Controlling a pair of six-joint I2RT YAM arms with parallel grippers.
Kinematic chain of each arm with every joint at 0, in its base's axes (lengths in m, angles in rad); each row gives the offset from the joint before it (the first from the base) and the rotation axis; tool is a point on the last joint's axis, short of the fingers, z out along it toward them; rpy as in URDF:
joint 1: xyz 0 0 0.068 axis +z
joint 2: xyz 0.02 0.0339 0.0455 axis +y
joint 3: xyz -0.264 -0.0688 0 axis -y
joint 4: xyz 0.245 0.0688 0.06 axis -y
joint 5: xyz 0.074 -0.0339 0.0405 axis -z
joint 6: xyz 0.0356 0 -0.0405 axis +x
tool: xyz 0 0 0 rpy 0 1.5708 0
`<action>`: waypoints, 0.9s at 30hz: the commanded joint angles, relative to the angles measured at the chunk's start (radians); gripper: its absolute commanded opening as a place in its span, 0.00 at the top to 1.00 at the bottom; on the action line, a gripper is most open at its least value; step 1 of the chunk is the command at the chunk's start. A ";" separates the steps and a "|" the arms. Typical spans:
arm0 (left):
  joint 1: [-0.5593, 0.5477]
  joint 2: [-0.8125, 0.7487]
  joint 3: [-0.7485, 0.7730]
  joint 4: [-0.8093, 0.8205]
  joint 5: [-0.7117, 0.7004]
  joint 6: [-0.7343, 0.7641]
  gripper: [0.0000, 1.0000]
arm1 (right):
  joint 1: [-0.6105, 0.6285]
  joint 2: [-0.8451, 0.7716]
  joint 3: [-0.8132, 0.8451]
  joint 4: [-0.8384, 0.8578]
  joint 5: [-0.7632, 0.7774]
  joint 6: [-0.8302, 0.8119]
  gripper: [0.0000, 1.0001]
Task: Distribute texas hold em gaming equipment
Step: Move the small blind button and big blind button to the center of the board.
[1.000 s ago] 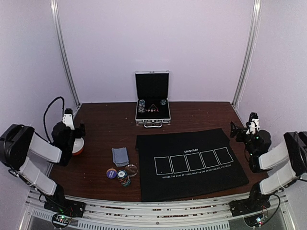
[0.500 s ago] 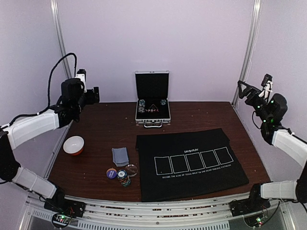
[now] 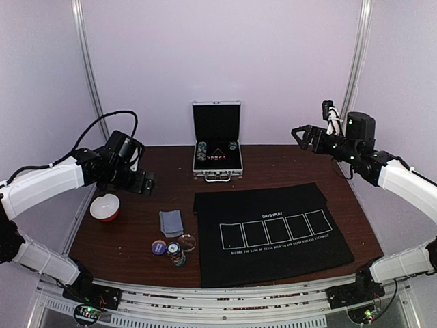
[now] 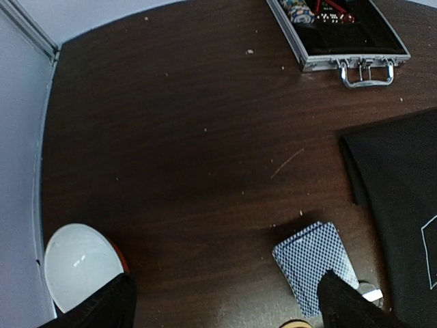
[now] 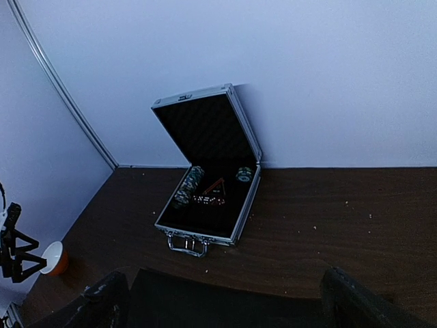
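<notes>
A deck of blue-backed playing cards (image 3: 171, 223) lies on the brown table left of the black mat (image 3: 270, 229). In front of it are a purple disc (image 3: 159, 247), a silver-grey disc (image 3: 186, 241) and a short stack of poker chips (image 3: 176, 254). More chips (image 5: 188, 186) lie in the open silver case (image 3: 217, 154). My left gripper (image 3: 147, 182) hangs open above the table behind the cards (image 4: 315, 263), holding nothing. My right gripper (image 3: 298, 134) is open and raised at the back right, facing the case (image 5: 208, 198).
A red-and-white bowl (image 3: 105, 207) sits at the table's left edge, under my left arm, and shows again (image 4: 78, 263) beside the left finger. The mat carries several printed card outlines. Walls close the table at the back and both sides.
Both arms have risen from their folded rest at the sides and swung inward. The left gripper came down over the table's left part. The right now reaches toward the case.
</notes>
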State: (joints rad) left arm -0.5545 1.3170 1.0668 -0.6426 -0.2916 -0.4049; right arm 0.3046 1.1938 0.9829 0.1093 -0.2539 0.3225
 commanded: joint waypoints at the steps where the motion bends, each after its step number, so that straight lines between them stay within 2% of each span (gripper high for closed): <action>1: -0.014 -0.036 -0.092 -0.144 0.117 -0.101 0.07 | 0.030 0.013 0.020 -0.068 0.058 -0.033 0.00; 6: -0.087 0.022 -0.183 -0.141 0.148 -0.140 0.08 | 0.051 0.015 0.003 -0.067 0.072 -0.034 0.00; 13: -0.205 0.060 -0.267 -0.046 0.187 -0.133 0.04 | 0.061 0.010 -0.018 -0.081 0.076 -0.036 0.00; 20: -0.254 0.116 -0.295 -0.009 0.151 -0.126 0.04 | 0.061 0.003 -0.027 -0.092 0.083 -0.045 0.00; 27: -0.275 0.199 -0.295 -0.005 0.188 -0.133 0.05 | 0.063 0.011 -0.024 -0.105 0.086 -0.057 0.00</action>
State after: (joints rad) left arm -0.8192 1.5013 0.7742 -0.6777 -0.1219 -0.5278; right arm 0.3599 1.2137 0.9691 0.0196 -0.1864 0.2829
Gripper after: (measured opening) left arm 0.953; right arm 0.999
